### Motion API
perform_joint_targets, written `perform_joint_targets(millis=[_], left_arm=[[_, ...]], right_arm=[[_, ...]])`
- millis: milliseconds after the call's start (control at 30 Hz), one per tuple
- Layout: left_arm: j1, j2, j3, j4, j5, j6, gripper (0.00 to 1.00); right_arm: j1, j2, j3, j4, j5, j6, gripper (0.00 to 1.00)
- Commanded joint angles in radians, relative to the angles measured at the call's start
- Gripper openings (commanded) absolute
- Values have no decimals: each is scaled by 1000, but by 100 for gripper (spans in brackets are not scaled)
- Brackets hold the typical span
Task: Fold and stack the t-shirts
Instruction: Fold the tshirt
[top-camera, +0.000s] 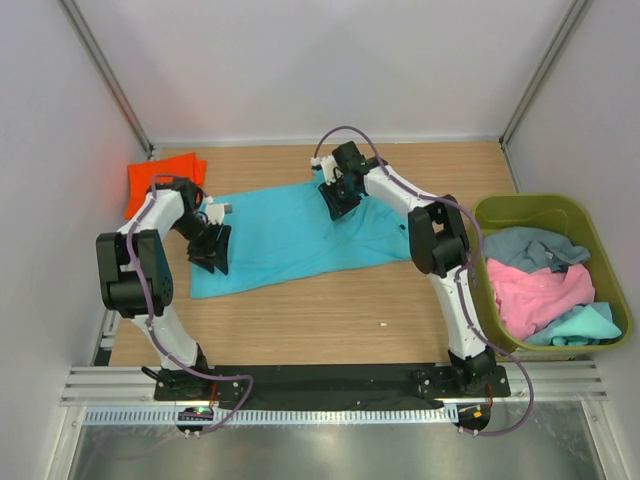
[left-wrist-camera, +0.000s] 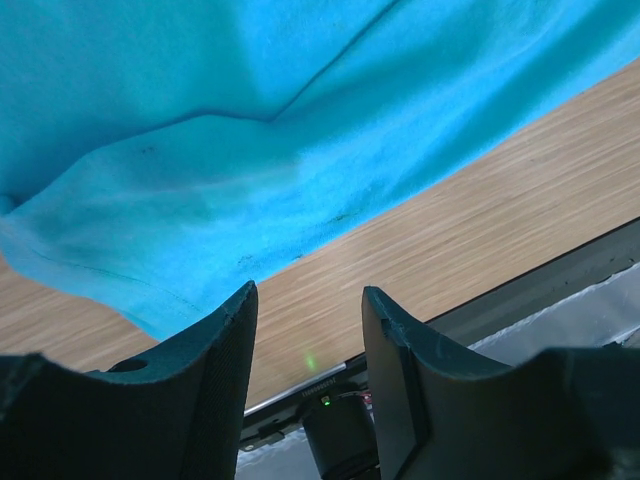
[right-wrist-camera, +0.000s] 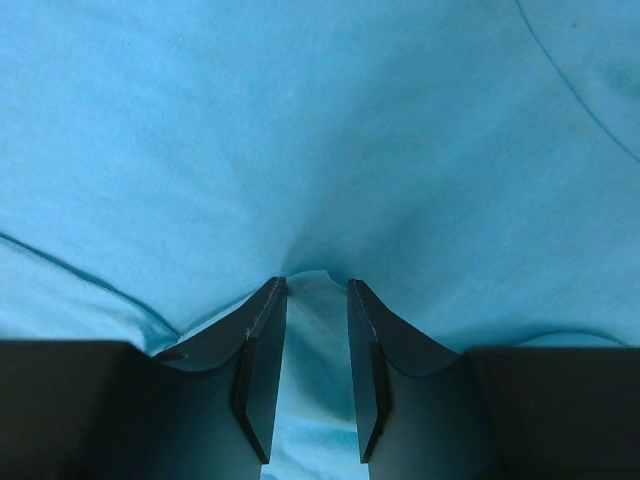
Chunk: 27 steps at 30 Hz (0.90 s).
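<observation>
Right wrist, fingers closing on turquoise shirt

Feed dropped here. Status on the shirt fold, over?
Left end effector open, empty, at left edge of turquoise t-shirt. Right end effector closing on its cloth. Orange t-shirt at far-left corner, not in the way.

Top view: fingertips of right gripper were hidden under its own wrist. Left gripper's were visible, not in contact with the cloth. Turquoise t-shirt ran off every edge ahead of the right jaws, and the fold between them was cut off below. Orange t-shirt, beyond the left jaws, was partly behind the left arm. White speck was too small to identify.
</observation>
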<state>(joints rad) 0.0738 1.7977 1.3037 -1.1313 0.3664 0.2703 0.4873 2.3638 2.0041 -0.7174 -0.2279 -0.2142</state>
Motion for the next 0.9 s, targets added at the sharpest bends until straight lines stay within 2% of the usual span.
perform_joint_targets(millis=[0,100,333,433,867], left_arm=[[-3,-12,-30,19,3,18,47],[-2,2,-46,28,-4,21,47],[-2,23,-55,38,-17,23,47],[-3,37,-57,41,-15,21,47],[-2,91,-83,68,-37,21,47]], right_arm=[[4,-1,50,35,18,4,37],[5,9,51,38,18,4,35],[5,11,51,33,16,-1,9],[5,3,51,35,30,-2,3],[14,-28,107,50,65,-11,4]])
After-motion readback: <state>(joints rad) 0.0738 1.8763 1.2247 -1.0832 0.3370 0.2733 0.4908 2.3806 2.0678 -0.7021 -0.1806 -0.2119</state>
